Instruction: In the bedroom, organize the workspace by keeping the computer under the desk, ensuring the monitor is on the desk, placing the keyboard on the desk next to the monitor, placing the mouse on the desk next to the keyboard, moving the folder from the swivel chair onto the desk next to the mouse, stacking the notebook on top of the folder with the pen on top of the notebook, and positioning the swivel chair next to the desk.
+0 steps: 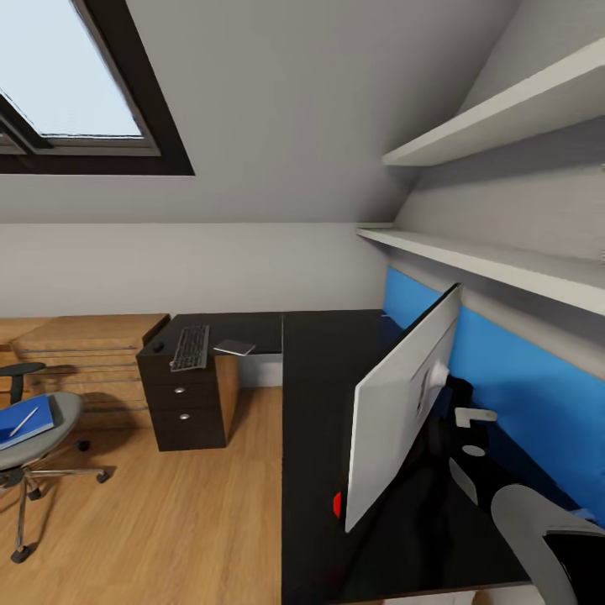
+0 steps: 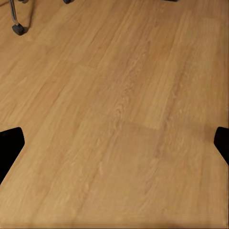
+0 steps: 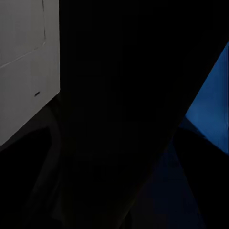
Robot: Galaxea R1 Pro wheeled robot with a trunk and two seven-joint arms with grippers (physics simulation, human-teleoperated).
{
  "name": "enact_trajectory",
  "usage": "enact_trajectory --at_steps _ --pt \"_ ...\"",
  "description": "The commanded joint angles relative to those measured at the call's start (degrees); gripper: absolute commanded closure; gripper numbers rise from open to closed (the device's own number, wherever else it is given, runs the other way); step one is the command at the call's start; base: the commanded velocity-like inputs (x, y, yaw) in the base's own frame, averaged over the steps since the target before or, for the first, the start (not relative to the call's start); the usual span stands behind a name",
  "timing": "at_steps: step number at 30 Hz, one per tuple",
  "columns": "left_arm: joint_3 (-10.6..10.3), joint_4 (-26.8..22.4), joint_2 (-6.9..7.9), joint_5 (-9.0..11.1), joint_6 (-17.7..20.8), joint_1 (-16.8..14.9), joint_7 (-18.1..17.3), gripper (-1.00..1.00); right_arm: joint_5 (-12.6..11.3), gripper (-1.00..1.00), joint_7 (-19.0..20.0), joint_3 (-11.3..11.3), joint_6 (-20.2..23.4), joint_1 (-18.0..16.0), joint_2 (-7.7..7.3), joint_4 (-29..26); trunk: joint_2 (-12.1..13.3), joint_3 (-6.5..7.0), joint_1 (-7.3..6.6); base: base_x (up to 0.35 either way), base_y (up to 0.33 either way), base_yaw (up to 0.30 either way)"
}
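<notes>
Monitor (image 1: 395,412), light grey back, upright on glossy black desk (image 1: 315,437)

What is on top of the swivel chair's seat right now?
On the swivel chair lies the blue folder, with the thin pen resting across it. Whether anything lies beneath the folder cannot be seen.

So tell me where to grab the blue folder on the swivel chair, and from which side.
Take the folder by its near long edge, which lies on the swivel chair seat toward the open floor, jaws above and below it. It lies flat, so its edge is probably the only grippable part. Mind the pen resting on top.
</notes>
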Motion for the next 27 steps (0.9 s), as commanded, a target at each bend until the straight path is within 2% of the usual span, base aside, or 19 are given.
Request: enact_trajectory --at_steps 1,9,27 --pt "-0.13 -0.13 0.0 0.2 -0.06 0.04 0.15 -1.0 -0.62 1.0 -0.22 0.92 -0.3 -0.02 -0.06 0.17 -0.03 -0.07 0.01 0.0 -0.257 0.0" --pt "-0.13 -0.13 0.0 0.2 -0.03 0.07 0.13 -1.0 -0.62 1.0 -0.29 0.92 -0.3 -0.02 -0.01 0.17 -0.03 -0.07 0.01 0.0 -0.199 0.0" --pt "-0.05 -0.13 0.0 0.2 -0.06 0.07 0.15 -1.0 -0.62 1.0 -0.57 1.0 -0.28 -0.02 0.17 0.17 -0.03 -0.07 0.01 0.0 -0.01 0.0"
